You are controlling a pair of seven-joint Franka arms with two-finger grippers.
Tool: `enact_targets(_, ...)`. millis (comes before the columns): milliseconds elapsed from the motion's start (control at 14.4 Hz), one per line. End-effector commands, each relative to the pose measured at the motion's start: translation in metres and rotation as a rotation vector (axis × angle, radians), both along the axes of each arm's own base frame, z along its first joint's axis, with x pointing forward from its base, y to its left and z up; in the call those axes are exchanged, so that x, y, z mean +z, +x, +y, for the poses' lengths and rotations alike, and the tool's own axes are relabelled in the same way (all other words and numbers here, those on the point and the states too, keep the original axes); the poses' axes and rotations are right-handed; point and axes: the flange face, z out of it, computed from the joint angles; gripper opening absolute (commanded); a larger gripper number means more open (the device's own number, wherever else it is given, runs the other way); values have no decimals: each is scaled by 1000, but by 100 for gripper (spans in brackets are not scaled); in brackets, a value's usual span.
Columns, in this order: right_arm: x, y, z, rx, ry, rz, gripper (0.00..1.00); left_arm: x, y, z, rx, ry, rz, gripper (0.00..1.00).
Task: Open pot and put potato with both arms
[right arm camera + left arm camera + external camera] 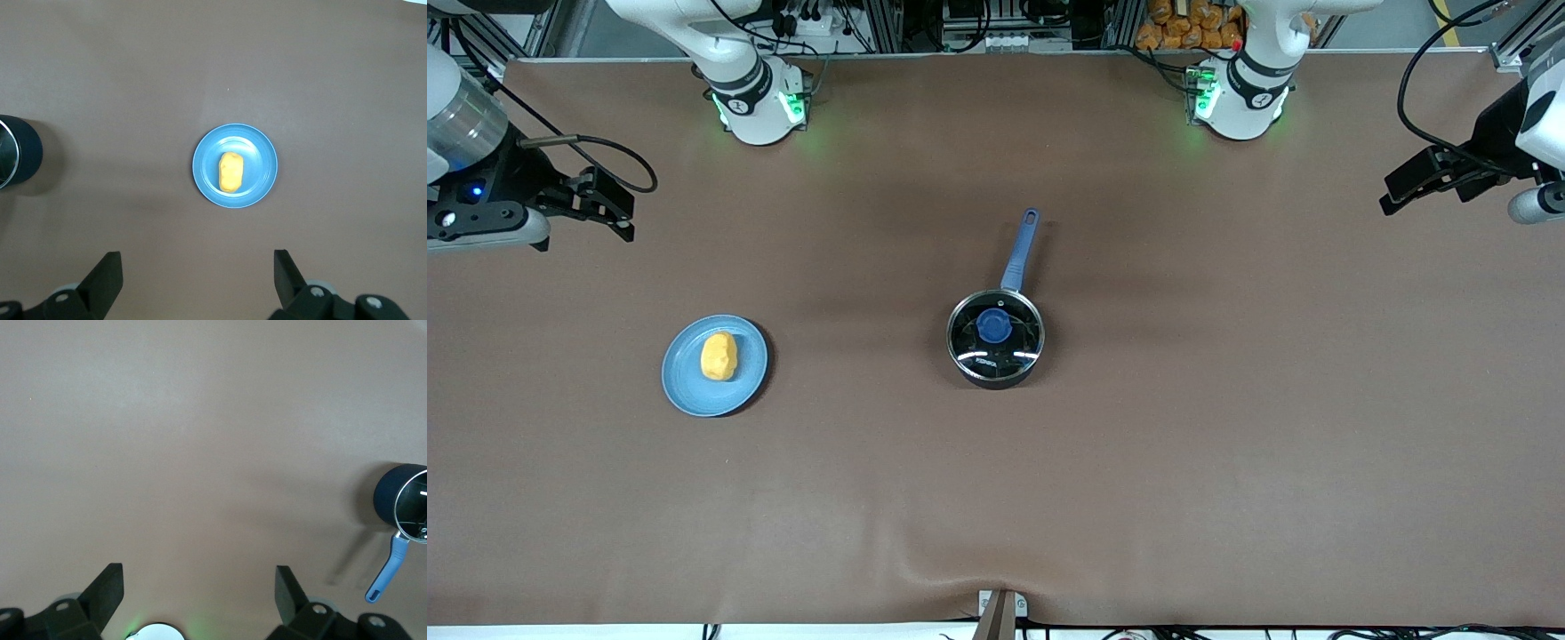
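Note:
The black pot (995, 340) stands mid-table with its glass lid and blue knob (993, 326) on; its blue handle (1019, 252) points toward the robots' bases. It shows in part in the left wrist view (399, 503) and the right wrist view (19, 159). The yellow potato (719, 356) lies on a blue plate (685, 385) toward the right arm's end, also in the right wrist view (231, 172). My right gripper (609, 206) is open and empty, high over that end. My left gripper (1409, 182) is open and empty, high over the left arm's end.
The brown table cover (1227, 444) has a small bump at its front edge above a clamp (1000, 609). The two arm bases (760, 98) stand along the edge by the robots, with cables and racks past them.

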Motion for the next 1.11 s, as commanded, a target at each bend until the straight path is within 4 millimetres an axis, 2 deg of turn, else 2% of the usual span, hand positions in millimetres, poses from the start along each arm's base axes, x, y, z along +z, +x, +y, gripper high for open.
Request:
enact_targets(0,1,0,-4,6,-13,-8,100,4,0,-1,-17,6,8,100)
enact_targets(278,1,0,-3,7,-13,-8,100,4,1,-7,-29,10,8,100)
enact_targets(417,2,0,-2,9,-13,-10,100,2,-1,-24,-69,39,8,100)
enact_targets(486,2,0,-2,9,-13,-10,100,0,-2,-26,-91,55,10,100)
enact_targets(903,-2,0,-7,-1,-14,3,100,2,-6,-29,-155,60,7,100)
enact_targets(972,-4,1,-11,-9,-16,9,100,1,-7,-35,-167,64,6,100)
enact_targets(1042,-8,5,-29,-42,-14,18,100,2,-7,-40,-176,64,3,100)
